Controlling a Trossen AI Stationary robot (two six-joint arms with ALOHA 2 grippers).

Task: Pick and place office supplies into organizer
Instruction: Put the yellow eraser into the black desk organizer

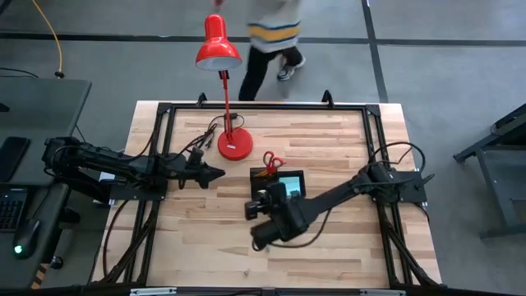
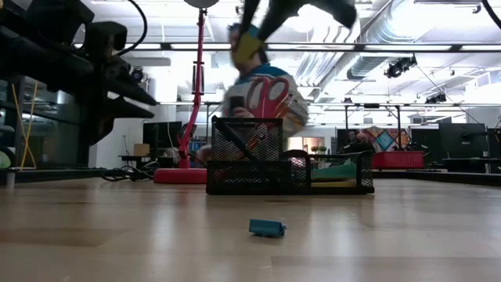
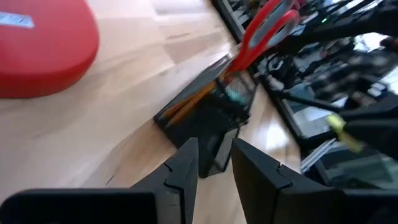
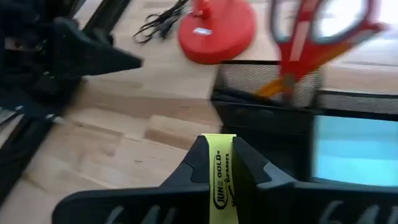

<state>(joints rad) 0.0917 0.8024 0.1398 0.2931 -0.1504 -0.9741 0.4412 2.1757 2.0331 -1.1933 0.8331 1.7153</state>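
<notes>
One organizer (image 1: 278,179), one pair of scissors (image 1: 272,160), one lamp (image 1: 228,90), two arms.

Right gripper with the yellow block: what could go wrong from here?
The right gripper pinches the yellow block by a narrow edge, so it may slip or twist out. The scissors stand tall in the organizer and could be clipped. A teal piece lies on the table, possibly overlooked.

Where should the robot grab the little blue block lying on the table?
Come straight down from above and pinch the block across its narrow middle. It lies flat and low on the table, wider than tall, so there is little side to grab. Nothing crowds it there in front of the black tray.
</notes>
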